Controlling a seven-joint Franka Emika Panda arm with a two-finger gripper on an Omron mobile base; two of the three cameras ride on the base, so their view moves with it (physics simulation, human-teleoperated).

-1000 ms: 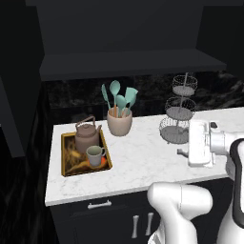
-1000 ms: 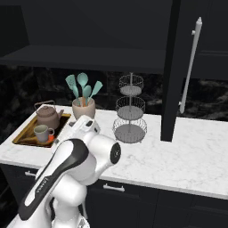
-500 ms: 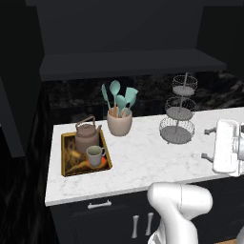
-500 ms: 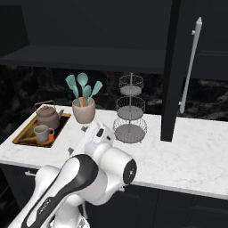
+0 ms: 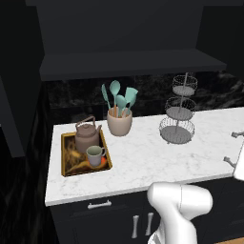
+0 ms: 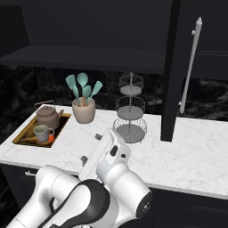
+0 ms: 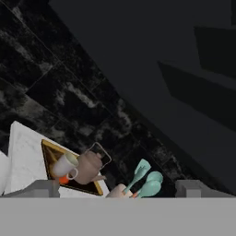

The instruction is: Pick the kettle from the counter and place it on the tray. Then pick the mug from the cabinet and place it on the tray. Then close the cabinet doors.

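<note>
The brown-grey kettle (image 5: 88,136) (image 6: 48,116) (image 7: 90,168) stands on the gold-rimmed tray (image 5: 64,157) (image 6: 26,134) (image 7: 50,152) at the counter's (image 5: 143,159) left end. The mug (image 5: 95,155) (image 6: 42,132) (image 7: 62,166) sits on the same tray, just in front of the kettle. My gripper (image 5: 232,147) (image 6: 90,148) is open and empty, hovering over the counter's front edge, far to the right of the tray. Above, the dark cabinet shelf (image 5: 133,64) is exposed. The right cabinet door (image 6: 173,71), with its long silver handle (image 6: 191,62), stands swung out.
A beige crock of teal utensils (image 5: 119,119) (image 6: 83,109) stands right of the tray. A three-tier wire stand (image 5: 178,114) (image 6: 130,109) sits mid-counter. A dark panel (image 5: 19,95) hangs at the far left. Drawers with silver handles (image 5: 100,205) run under the counter.
The arm has swung right, away from the tray, until the hand sits at the left base view's right edge. The jaws stayed open. Kettle and mug have not moved.
</note>
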